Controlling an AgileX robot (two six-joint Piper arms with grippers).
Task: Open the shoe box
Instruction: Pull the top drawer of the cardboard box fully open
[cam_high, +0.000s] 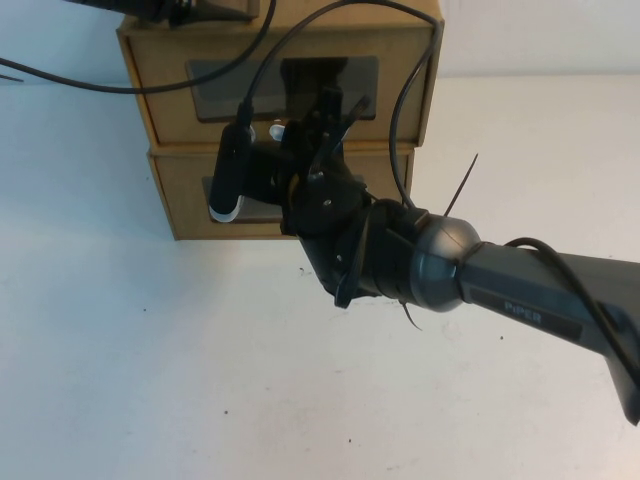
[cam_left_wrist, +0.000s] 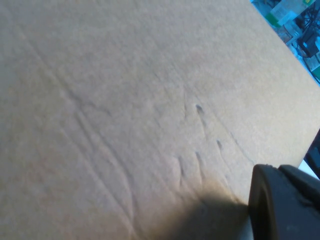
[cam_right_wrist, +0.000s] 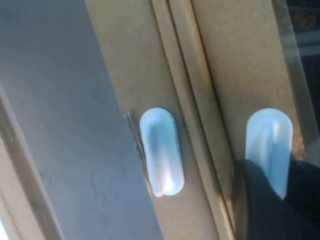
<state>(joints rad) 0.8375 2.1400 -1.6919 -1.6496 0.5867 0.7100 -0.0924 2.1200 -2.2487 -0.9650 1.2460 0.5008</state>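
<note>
Two brown cardboard shoe boxes stand stacked at the back, the upper box (cam_high: 160, 70) on the lower box (cam_high: 180, 200), each with a dark window in its front. Two pale translucent handles sit either side of the seam between them. My right gripper (cam_high: 335, 105) (cam_right_wrist: 277, 200) is at the box fronts, its dark fingers (cam_right_wrist: 252, 205) pressed against both sides of one handle (cam_right_wrist: 269, 135). The other handle (cam_right_wrist: 161, 151) is free beside a grey window. My left gripper (cam_left_wrist: 282, 202) rests against the bare cardboard box top (cam_left_wrist: 125, 110), seen as a dark arm (cam_high: 170, 10) above the upper box.
The boxes stand on a white table (cam_high: 150, 370). Black cables (cam_high: 90, 82) loop over the upper box and around the right arm (cam_high: 520, 290), which crosses the table from the lower right.
</note>
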